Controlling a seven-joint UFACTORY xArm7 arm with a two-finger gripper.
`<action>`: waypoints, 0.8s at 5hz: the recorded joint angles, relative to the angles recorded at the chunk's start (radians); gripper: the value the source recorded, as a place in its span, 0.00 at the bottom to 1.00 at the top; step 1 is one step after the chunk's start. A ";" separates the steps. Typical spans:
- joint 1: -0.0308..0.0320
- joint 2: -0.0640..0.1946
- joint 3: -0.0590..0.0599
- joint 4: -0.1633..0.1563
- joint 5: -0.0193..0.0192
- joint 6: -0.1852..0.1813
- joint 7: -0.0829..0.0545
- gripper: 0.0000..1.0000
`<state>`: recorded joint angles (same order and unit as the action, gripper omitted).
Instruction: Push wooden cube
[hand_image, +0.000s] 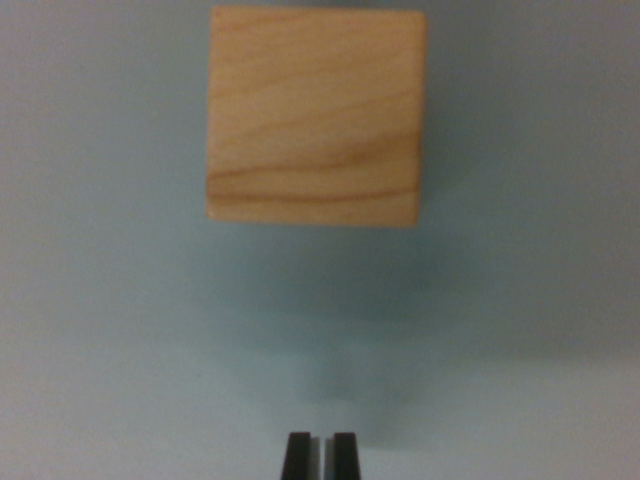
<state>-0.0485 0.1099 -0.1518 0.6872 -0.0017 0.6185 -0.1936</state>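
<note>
A pale wooden cube (316, 115) with darker grain lines fills the upper middle of the wrist view, resting on a plain grey-white surface (110, 330). Its image is fairly sharp. At the bottom edge, two dark fingertips of my gripper (320, 455) stand side by side with only a thin slit between them, so the gripper is shut and holds nothing. The cube lies straight beyond the fingertips, apart from them by a stretch of bare surface. A soft shadow spreads on the surface between the cube and the fingertips.
Only the flat grey-white surface surrounds the cube on the left, right and near side. No other object or edge shows in this view.
</note>
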 joint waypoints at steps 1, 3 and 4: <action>0.0000 0.000 0.000 0.000 0.0000 0.000 0.000 0.00; -0.0013 0.001 -0.001 -0.012 -0.0006 -0.013 -0.003 0.00; -0.0021 0.002 -0.002 -0.021 -0.0010 -0.021 -0.005 0.00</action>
<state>-0.0506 0.1115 -0.1542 0.6665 -0.0027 0.5970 -0.1981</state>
